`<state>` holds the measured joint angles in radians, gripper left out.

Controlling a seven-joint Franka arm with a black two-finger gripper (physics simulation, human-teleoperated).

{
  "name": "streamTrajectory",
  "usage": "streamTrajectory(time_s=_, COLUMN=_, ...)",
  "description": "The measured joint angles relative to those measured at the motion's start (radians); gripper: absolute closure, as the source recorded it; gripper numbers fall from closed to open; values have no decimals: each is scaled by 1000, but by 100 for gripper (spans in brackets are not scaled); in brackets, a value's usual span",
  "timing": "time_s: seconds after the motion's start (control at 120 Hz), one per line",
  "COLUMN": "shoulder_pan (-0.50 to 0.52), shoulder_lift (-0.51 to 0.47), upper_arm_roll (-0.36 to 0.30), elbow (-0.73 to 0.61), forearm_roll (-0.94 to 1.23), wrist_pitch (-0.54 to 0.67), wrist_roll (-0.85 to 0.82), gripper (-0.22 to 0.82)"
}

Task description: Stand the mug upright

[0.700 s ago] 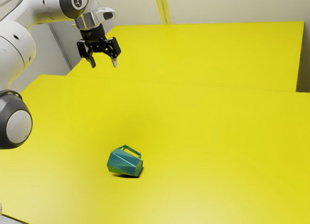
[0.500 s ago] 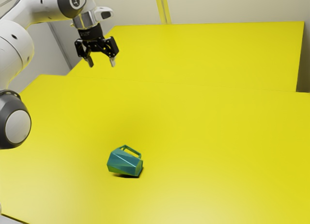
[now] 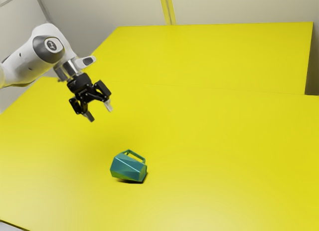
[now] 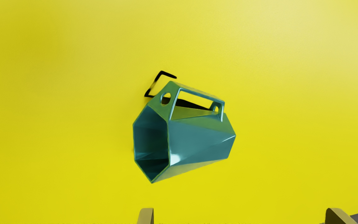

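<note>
exterior view: the end effector (image 3: 100, 115) has just been brought lower and nearer the mug (image 3: 128, 169), though still well apart from it; an approach for a grasp is judged to be under way. the mug is seen lying on its side on the bench (image 3: 214, 141), handle (image 3: 136, 155) raised, so the upright state is not met. relative to the frame of half a second ago: arm (image 3: 32, 65) lowered, large rounded joint at the exterior view's left edge gone, mug pose unchanged.

wrist view: end effector released, fingertips parted, nothing held. the open mouth (image 4: 151, 143) of the mug is exposed, turned sideways. for uprighting, a firm grip on the body and a tilt are judged to be needed; rolling on the faceted side is noted as a risk.
</note>
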<state>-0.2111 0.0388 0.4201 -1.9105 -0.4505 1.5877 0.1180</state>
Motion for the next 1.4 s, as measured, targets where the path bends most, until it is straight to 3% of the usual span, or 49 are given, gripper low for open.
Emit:
streamTrajectory(time_s=0.267, shoulder_pan=-15, shoulder_lift=-53, upper_arm_roll=76, elbow=-188, forearm_roll=-62, wrist_pitch=36, wrist_roll=178, gripper=0)
streamTrajectory(time_s=0.6, shoulder_pan=52, shoulder_lift=-112, upper_arm_roll=113, elbow=-349, forearm_roll=-85, wrist_pitch=85, wrist_roll=422, gripper=0)
streamTrajectory(time_s=1.167, shoulder_pan=21, shoulder_lift=-122, upper_arm_roll=116, elbow=-454, forearm_roll=-119, wrist_pitch=197, wrist_roll=675, gripper=0)
streamTrajectory(time_s=1.4, shoulder_pan=8, shoulder_lift=-121, upper_arm_roll=72, elbow=-482, forearm_roll=-190, wrist_pitch=241, wrist_roll=717, gripper=0)
